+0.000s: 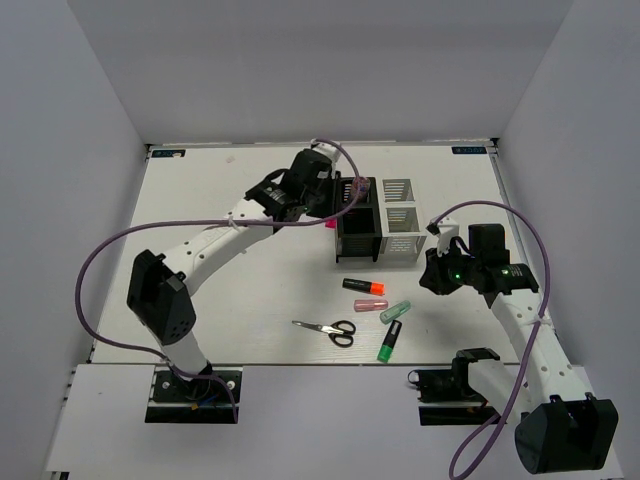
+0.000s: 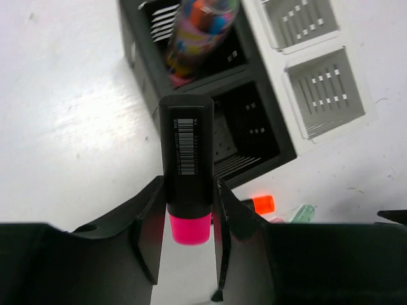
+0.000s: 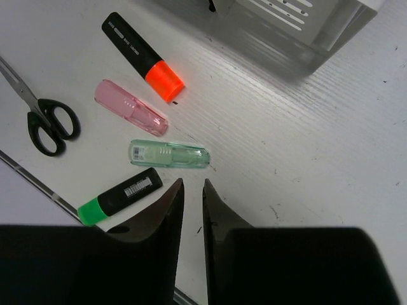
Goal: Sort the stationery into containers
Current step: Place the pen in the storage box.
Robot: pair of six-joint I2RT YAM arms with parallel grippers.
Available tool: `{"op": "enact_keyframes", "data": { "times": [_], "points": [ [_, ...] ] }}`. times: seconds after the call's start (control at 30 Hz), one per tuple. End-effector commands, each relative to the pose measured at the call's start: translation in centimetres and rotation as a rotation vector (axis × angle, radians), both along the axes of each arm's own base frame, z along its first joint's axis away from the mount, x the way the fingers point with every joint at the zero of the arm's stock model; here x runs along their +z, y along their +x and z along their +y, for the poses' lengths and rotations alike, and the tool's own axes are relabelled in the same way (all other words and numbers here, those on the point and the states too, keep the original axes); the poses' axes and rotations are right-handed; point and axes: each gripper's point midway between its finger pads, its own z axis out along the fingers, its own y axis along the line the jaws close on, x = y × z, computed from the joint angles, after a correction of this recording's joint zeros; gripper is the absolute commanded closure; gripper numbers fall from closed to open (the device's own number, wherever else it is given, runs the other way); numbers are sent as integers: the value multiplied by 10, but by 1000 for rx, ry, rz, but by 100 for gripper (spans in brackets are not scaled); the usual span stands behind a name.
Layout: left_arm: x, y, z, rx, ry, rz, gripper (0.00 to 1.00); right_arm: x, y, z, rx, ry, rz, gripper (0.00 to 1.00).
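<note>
My left gripper point(image 2: 189, 190) is shut on a pink marker point(image 2: 187, 152) with a black body, holding it above the table beside the black organizer point(image 2: 254, 136); it shows in the top view point(image 1: 322, 200). The white organizer point(image 1: 402, 222) stands right of the black one point(image 1: 357, 225). An orange marker point(image 3: 141, 57), a pale pink tube point(image 3: 130, 107), a mint tube point(image 3: 168, 154), a green marker point(image 3: 121, 196) and scissors point(image 3: 38, 117) lie on the table. My right gripper point(image 3: 192, 182) hovers just beside the mint tube, its jaws nearly closed and empty.
A colourful patterned tube point(image 2: 197, 32) stands in the black organizer's far compartment. The white organizer's compartments point(image 2: 324, 89) look empty. The table's front edge point(image 3: 38, 184) runs close to the scissors and green marker. White walls enclose the table.
</note>
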Motion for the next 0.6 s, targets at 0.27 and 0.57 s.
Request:
{"op": "enact_keyframes", "data": {
  "times": [0.27,0.57],
  "points": [
    [17,18,-91,-260,-24,-381,100,16,7,3,17,12,-59,78],
    [-5,20,-106,-270,4,-414,99,16,7,2,17,6,-63,59]
  ]
}}
